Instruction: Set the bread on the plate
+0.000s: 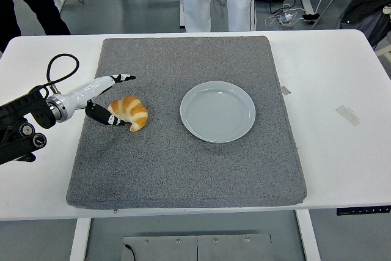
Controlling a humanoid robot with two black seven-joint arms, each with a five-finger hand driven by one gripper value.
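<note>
Bread (129,112) on grey mat (183,169), left hand (98,97) fingers touching, unlabelled

Bright, even overhead light; soft faint shadows on mat (183,163); mild sheen on plate (217,112); sharp, slight edge distortion.

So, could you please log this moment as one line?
left hand open, straddling croissant | croissant on grey mat | plate empty | right hand unseen

Bread (129,112) on mat (183,169), left of plate (217,112); left hand (98,97) beside bread.
</note>
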